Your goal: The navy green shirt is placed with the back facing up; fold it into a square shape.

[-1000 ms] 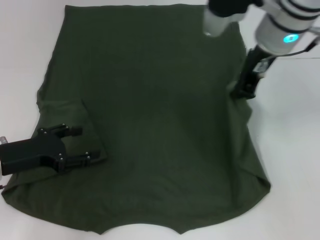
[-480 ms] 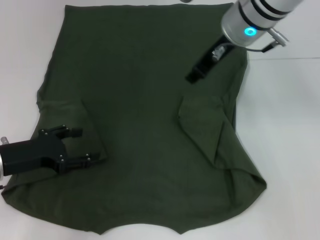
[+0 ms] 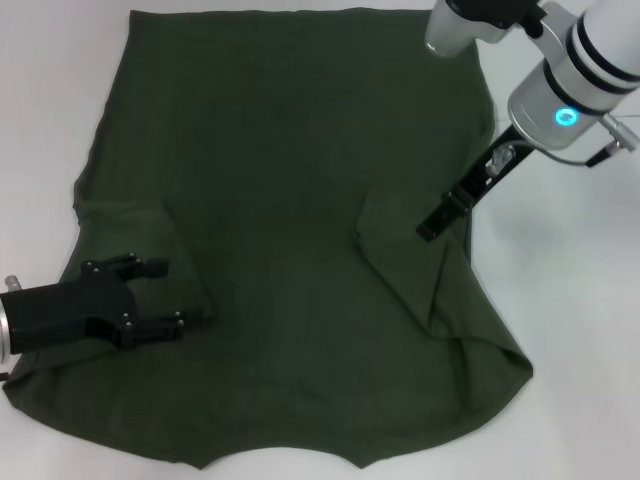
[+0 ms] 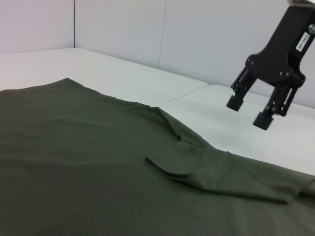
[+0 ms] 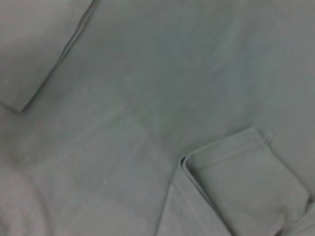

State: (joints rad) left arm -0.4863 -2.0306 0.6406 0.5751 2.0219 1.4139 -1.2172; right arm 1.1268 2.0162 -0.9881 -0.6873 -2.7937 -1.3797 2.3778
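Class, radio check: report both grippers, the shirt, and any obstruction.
Left gripper open, low on folded left sleeve. Right gripper open, empty, raised above folded-in right sleeve. Navy green shirt flat, both sleeves turned in. No obstruction seen.

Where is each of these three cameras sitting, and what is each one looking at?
Head view: from the robot's head, down on the navy green shirt; left gripper and right gripper both show.
Left wrist view: low by the left arm, looking across the shirt at the open right gripper in the air.
Right wrist view: from above, straight down on the cloth; no robot parts show.
All three share the folded-in right sleeve.
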